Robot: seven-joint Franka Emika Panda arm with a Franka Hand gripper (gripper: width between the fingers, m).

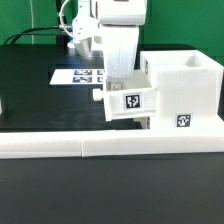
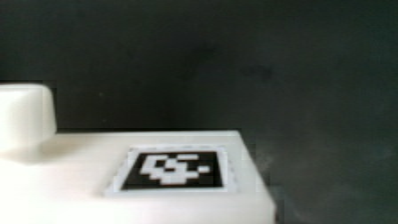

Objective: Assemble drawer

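Observation:
The white cube-shaped hollow housing (image 1: 183, 88) stands on the black table at the exterior view's right, open side up, with a tag on its front. My gripper (image 1: 120, 82) comes down from above and is shut on a small white drawer tray (image 1: 128, 102), which has a tag on its face. It holds the tray against the housing's left side, a little above the table. In the wrist view the tray's tagged surface (image 2: 173, 168) fills the near field. A white rounded part (image 2: 22, 120) shows beside it. My fingertips are hidden in both views.
The long low white border bar (image 1: 100, 147) runs across the table, just under the tray. The marker board (image 1: 82, 75) lies flat behind the arm. A white part (image 1: 2, 105) is cut off at the exterior view's left edge.

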